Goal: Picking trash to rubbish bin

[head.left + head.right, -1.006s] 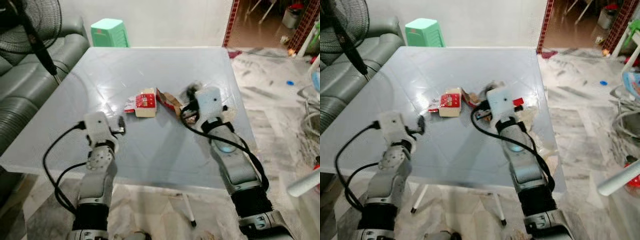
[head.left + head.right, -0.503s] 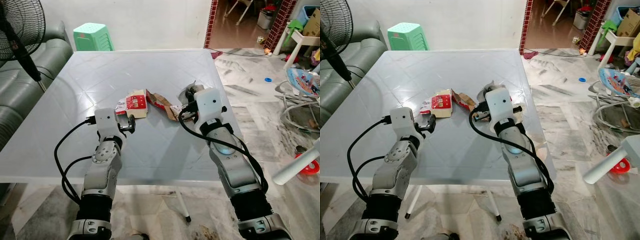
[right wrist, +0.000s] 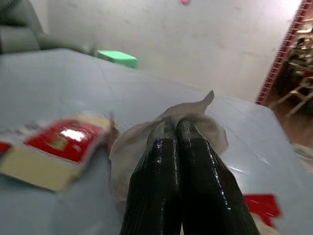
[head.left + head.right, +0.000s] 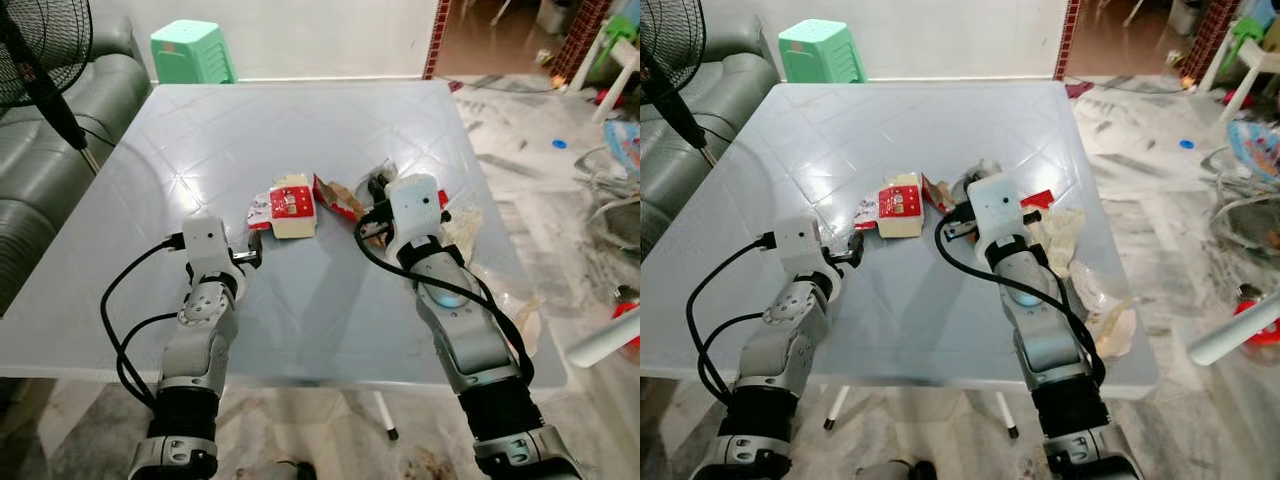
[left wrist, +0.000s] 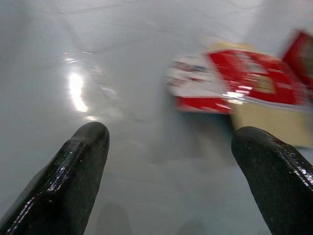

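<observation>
A flattened red and cream carton (image 4: 290, 205) lies in the middle of the white table (image 4: 300, 110), with a torn red wrapper (image 4: 335, 197) beside it. My left gripper (image 5: 171, 134) is open just above the tabletop, a short way short of the carton (image 5: 244, 81), with nothing between its fingers (image 5: 88, 147). My right gripper (image 3: 175, 125) is shut on a crumpled white tissue (image 3: 205, 122) just right of the wrapper. From the head, its fingers show past the wrist block (image 4: 415, 205), and the tissue (image 4: 380, 182) pokes out beyond it.
More crumpled paper (image 4: 1060, 230) and a plastic bag (image 4: 1105, 305) lie near the table's right edge. A green stool (image 4: 190, 50) stands behind the table. A fan (image 4: 40, 40) and a grey sofa (image 4: 40, 170) are on the left. Cluttered floor lies to the right.
The head camera has shifted, so the whole scene sits differently. The left gripper is slightly farther from the carton than half a second ago. The right gripper stays shut on the tissue.
</observation>
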{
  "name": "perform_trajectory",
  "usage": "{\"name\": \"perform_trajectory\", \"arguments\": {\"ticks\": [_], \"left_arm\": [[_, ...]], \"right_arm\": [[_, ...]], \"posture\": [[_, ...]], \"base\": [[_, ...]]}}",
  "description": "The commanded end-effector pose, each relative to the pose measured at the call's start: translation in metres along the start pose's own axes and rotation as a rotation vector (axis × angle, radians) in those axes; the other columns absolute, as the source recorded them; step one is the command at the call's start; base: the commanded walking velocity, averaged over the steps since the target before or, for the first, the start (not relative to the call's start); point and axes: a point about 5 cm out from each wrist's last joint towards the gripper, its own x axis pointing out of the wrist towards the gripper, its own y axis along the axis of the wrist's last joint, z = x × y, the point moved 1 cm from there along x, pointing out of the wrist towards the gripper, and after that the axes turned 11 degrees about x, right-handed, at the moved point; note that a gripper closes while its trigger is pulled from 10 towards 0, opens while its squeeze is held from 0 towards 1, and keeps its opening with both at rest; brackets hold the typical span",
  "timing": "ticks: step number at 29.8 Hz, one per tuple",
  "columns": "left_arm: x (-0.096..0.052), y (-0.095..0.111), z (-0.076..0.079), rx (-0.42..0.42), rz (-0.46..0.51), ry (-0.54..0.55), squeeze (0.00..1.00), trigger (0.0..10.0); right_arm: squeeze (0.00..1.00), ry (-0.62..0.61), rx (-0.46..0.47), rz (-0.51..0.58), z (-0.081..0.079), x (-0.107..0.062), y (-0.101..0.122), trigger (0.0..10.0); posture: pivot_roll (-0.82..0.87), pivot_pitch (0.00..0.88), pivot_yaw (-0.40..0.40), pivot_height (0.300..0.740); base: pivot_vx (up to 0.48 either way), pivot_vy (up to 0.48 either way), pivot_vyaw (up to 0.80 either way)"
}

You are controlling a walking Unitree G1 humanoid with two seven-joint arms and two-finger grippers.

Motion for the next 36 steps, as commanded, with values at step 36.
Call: {"name": "perform_trajectory", "arguments": {"ticks": [36], "left_arm": [[-0.0006, 0.0091, -0.0008, 0.042, 0.031, -0.014, 0.00, 10.0]], "right_arm": [[0.00, -0.009, 0.009, 0.039, -0.0032, 0.0042, 0.0100, 0.0]], "posture": [[0.03, 0.055, 0.039, 0.740]], "base": [[0.000, 0.215, 0.00]]}}
